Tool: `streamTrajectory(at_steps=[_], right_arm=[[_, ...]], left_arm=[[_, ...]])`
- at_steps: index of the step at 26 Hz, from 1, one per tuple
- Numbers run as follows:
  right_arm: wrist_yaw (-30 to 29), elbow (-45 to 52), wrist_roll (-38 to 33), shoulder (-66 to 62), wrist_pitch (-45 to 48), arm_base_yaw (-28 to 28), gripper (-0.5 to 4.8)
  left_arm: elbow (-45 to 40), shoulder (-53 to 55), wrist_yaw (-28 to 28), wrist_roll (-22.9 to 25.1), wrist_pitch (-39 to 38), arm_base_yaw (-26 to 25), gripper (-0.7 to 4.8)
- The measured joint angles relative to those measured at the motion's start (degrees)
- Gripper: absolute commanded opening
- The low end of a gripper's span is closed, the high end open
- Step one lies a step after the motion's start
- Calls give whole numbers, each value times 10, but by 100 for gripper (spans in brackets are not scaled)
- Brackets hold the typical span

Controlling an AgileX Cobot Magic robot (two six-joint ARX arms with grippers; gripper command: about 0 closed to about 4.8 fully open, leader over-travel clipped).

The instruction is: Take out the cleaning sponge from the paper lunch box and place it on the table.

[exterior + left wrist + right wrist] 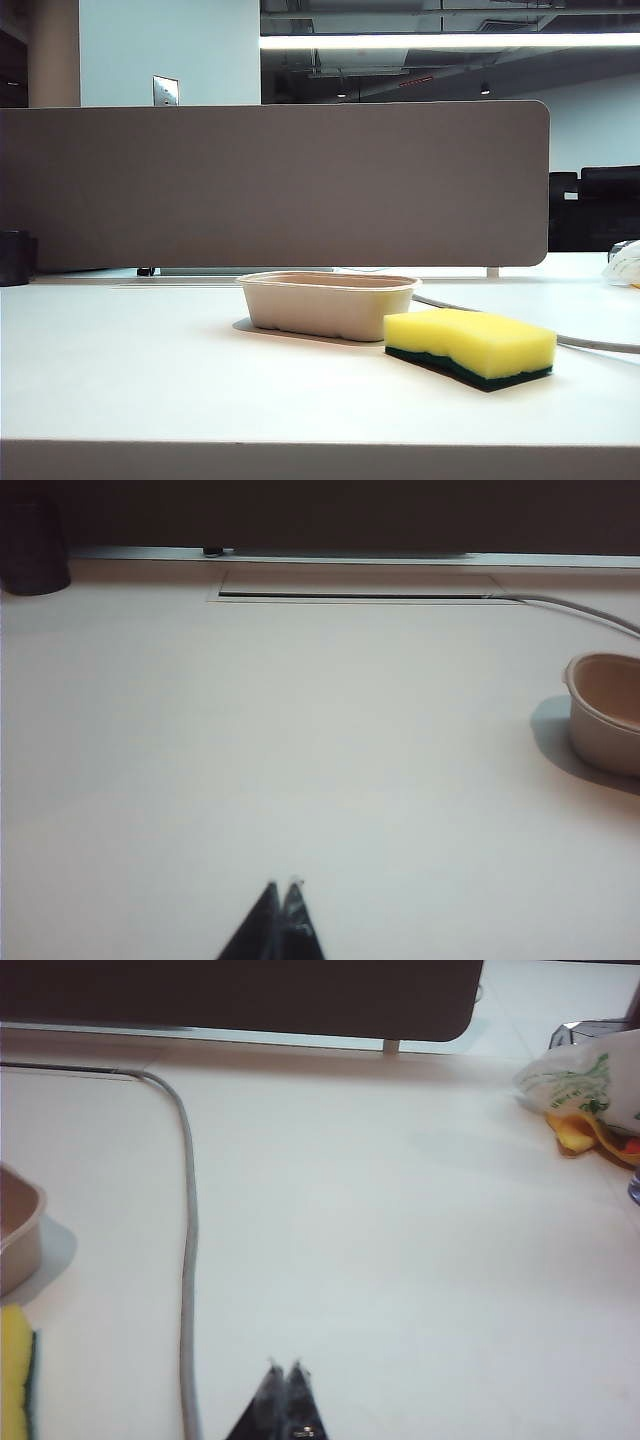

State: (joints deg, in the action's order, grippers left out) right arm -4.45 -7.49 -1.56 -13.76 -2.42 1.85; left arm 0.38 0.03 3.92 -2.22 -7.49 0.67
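The yellow cleaning sponge with its dark green layer lies flat on the white table, just right of and in front of the beige paper lunch box. The box shows nothing above its rim. In the right wrist view a strip of the sponge and a corner of the box show at the edge. My right gripper is shut and holds nothing, well away from the sponge. My left gripper is shut too, over bare table, with the box far off to its side. Neither gripper appears in the exterior view.
A grey-brown divider panel stands along the back of the table. A grey cable runs across the table beside the box. A dark cup sits at the far left. A plastic bag with coloured contents lies at the right.
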Motion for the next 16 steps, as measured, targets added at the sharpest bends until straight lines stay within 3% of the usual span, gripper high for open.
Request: streamTrajectory(at_steps=[8,16], right_arm=[[-17,63,-3,113,3,-52,-4],[-7,72,2,135,1,-24,-4]], left_arm=[[0,0,0,0,0,0,-5],[0,0,0,0,0,0,-5]])
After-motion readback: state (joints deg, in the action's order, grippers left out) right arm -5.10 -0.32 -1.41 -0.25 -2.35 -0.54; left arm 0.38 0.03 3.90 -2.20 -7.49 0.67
